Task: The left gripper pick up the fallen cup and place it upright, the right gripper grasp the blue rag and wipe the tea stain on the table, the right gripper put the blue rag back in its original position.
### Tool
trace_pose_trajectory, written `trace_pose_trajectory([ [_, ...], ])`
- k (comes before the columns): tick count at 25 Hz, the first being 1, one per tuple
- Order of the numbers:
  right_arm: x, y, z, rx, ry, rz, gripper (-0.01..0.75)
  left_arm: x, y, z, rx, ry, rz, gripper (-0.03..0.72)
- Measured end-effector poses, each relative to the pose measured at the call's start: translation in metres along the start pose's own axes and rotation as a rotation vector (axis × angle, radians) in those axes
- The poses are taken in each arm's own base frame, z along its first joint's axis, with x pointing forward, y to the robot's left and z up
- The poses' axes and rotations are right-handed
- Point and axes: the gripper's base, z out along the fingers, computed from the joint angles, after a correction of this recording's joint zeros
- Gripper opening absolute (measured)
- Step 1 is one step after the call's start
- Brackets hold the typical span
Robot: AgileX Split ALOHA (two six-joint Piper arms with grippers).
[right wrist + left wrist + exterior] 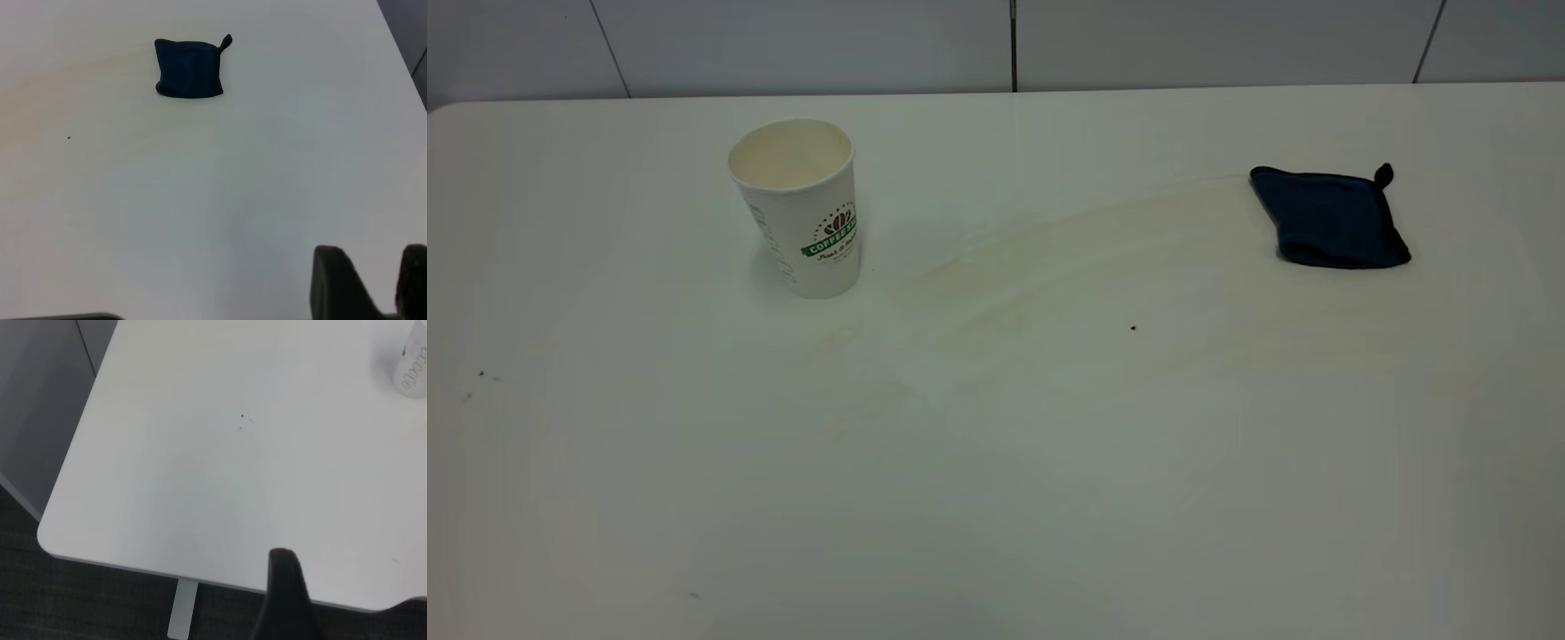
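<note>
We are seeing dim, even light with a greenish cast; the cup (799,206) is casting only a faint shadow, and wrist views are looking soft.

Cup (799,206) upright, table (996,462) left. Blue rag (1330,218) flat, far right. Tea stain (996,284) smeared pale between.

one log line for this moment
cup upright | rag lying free | faint streaks | right gripper partly open, empty

The upright white cup (799,206) bears a green banner reading "COFFEE"; the script line beneath it is unreadable.
</note>
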Motion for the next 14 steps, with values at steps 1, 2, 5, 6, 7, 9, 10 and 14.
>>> trace_pose_trajectory([
  [1,0.0000,0.0000,0.0000,0.000,0.000,0.000,0.245,0.0000,0.0000,0.0000,0.000,0.000,0.000,0.564],
  [2,0.0000,0.0000,0.0000,0.000,0.000,-0.001,0.241,0.0000,0.0000,0.0000,0.000,0.000,0.000,0.564],
  [5,0.0000,0.0000,0.0000,0.000,0.000,-0.001,0.240,0.0000,0.0000,0.0000,0.000,0.000,0.000,0.564],
  [6,0.0000,0.0000,0.0000,0.000,0.000,-0.001,0.240,0.0000,0.0000,0.0000,0.000,0.000,0.000,0.564],
  [7,0.0000,0.0000,0.0000,0.000,0.000,-0.001,0.240,0.0000,0.0000,0.0000,0.000,0.000,0.000,0.564],
  [9,0.0000,0.0000,0.0000,0.000,0.000,-0.001,0.240,0.0000,0.0000,0.0000,0.000,0.000,0.000,0.564],
  [10,0.0000,0.0000,0.0000,0.000,0.000,-0.001,0.240,0.0000,0.0000,0.0000,0.000,0.000,0.000,0.564],
  [14,0.0000,0.0000,0.0000,0.000,0.000,-0.001,0.240,0.0000,0.0000,0.0000,0.000,0.000,0.000,0.564],
])
